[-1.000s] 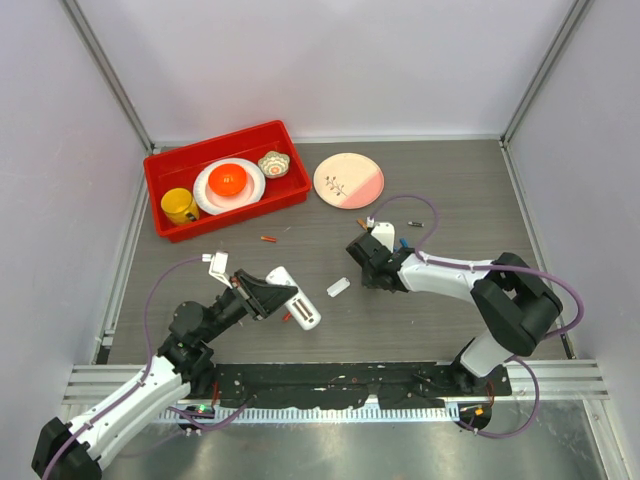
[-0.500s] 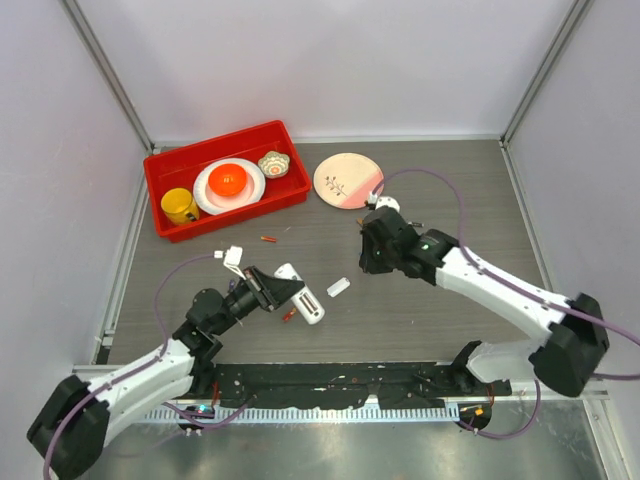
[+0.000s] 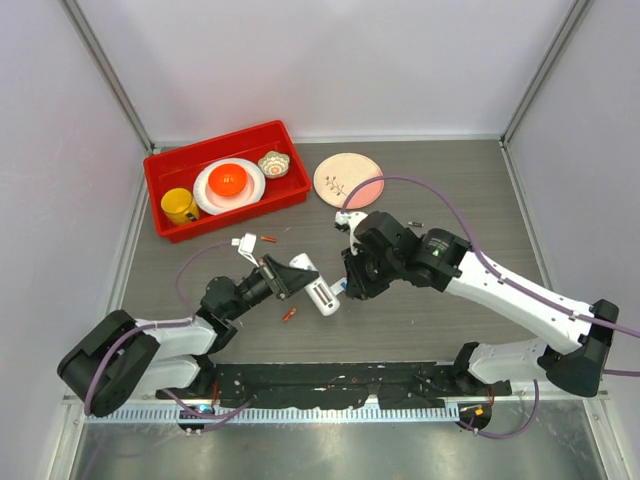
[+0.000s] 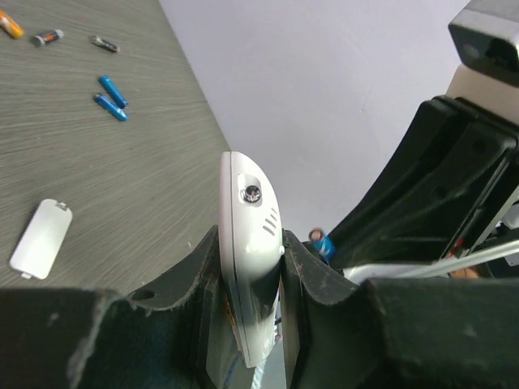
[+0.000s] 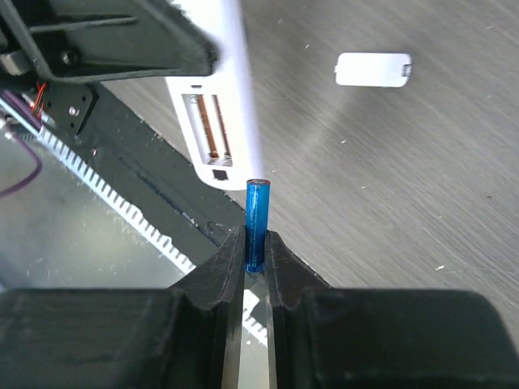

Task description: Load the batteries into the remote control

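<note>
The right tool [image 5: 255,241] is pinching a blue battery [image 5: 257,212] upright between its fingers. The cell's free end stands just beside the end of the remote control [image 5: 212,134], whose open battery bay faces this camera with its metal contacts showing. The left tool [image 4: 250,245] is pressed against both long sides of the remote, holding it raised above the worktop [image 3: 420,330] and edge-on to its own camera. Below, the loose white cover [image 4: 39,238] lies flat. Two blue batteries [image 4: 112,91] lie side by side farther off, and an orange-red one [image 4: 10,24] lies beyond them. From overhead, both tools are close together mid-worktop, and a red tray [image 3: 215,141] and a pink plate [image 3: 348,180] sit at the back.
</note>
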`<state>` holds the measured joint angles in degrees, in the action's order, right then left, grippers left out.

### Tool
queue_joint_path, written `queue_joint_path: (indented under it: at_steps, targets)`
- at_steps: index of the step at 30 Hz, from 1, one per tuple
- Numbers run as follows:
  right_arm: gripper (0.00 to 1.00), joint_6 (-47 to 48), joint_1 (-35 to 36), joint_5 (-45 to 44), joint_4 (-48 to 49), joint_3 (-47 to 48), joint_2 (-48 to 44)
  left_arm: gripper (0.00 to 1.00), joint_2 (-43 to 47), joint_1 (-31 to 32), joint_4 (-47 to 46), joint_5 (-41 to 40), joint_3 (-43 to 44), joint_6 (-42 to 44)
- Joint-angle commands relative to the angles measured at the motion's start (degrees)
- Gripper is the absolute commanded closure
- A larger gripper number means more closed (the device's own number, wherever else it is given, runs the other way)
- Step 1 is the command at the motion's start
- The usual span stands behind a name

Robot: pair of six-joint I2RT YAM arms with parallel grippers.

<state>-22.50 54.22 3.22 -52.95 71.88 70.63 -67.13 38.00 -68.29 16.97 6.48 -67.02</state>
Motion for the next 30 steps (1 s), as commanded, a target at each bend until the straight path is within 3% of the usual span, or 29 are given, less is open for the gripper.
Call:
queue_joint_path:
  at_steps: [1,9,30]
  targets:
    - [0.99,1.4,1.9,4.5,0.4,0.9,0.4,1.00,-4.0,0.3,-16.1,3.2,2.1,-3.4]
    - [0.99,0.7,3.0,6.6,2.3,1.4,3.2,1.00,-7.7,0.6,-20.3,4.2,2.7,-4.9]
    - [0.99,-1.1,4.0,8.5,7.4,0.4,8.5,1.00,-5.5,1.6,-20.3,5.4,2.7,-4.3]
